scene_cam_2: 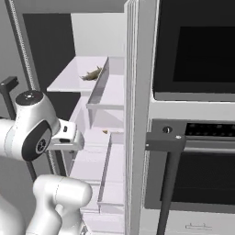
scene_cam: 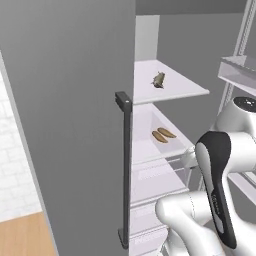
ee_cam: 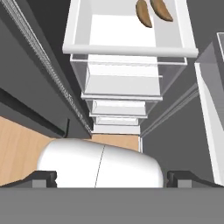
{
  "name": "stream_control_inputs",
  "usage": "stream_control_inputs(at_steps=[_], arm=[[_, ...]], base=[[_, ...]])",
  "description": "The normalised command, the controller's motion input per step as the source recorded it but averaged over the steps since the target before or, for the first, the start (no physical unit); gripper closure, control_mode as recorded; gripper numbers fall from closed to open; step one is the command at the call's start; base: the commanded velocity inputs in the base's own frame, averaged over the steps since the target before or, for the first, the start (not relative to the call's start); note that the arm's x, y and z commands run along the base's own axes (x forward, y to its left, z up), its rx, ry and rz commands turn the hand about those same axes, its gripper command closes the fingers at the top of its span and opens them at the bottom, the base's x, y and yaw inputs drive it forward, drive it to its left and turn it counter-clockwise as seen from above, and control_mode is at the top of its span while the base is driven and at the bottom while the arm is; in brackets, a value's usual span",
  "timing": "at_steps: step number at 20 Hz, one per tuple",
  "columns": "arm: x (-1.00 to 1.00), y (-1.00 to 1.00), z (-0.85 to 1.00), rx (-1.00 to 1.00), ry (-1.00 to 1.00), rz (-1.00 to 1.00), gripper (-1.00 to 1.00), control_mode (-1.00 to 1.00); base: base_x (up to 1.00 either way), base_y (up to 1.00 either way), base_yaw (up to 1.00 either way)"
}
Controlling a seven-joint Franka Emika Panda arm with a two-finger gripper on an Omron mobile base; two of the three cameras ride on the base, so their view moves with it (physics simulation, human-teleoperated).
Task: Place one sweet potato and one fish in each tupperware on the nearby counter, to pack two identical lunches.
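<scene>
I'm looking into an open fridge (scene_cam: 165, 30), its big grey door (scene_cam: 65, 125) taking the whole left half of the left base frame, with a long dark vertical handle (scene_cam: 125, 170) running down its edge at centre. In the right base frame a built-in oven stack (scene_cam_2: 193, 114) takes up the right half, black glass above and below, with a dark bar handle (scene_cam_2: 166, 183) at lower centre. My white arm (scene_cam: 215, 185) rises at the lower right of the left base frame, elbow bent in front of the lower drawers. On to the shelves: the upper white shelf (scene_cam: 180, 87) sits at upper centre of the left base frame, and one fish (scene_cam: 158, 80) lies on it, small and olive-brown; I catch it too at upper left of the right base frame. Below that, the white shelf tray (scene_cam: 145, 125) at centre holds two sweet potatoes (scene_cam: 163, 135) side by side, close together near its middle, and in the hand frame they're at the very top edge, just right of centre. A slice of light wood floor (ee_cam: 22, 148) shows at the left of the hand frame. The gripper (ee_cam: 112, 177) sits at the bottom, tips far apart at the two corners, jaws spread wide, nothing between them.
</scene>
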Motion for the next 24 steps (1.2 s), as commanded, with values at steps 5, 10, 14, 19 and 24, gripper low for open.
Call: stream_control_inputs(at_steps=[5, 10, 14, 19, 24], arm=[[0.0, 0.0, 0.0, 0.0, 0.0, 0.0, -1.0, 1.0], [0.0, 0.0, 0.0, 0.0, 0.0, 0.0, -1.0, 1.0], [0.0, 0.0, 0.0, 0.0, 0.0, 0.0, -1.0, 1.0], [0.0, 0.0, 0.0, 0.0, 0.0, 0.0, -1.0, 1.0], [0.0, 0.0, 0.0, 0.0, 0.0, 0.0, -1.0, 1.0]], base=[[0.58, 0.0, 0.0], [0.46, -0.13, 0.0], [0.53, -0.14, 0.0], [0.15, -0.4, 0.07], [0.13, 0.0, 0.0]])
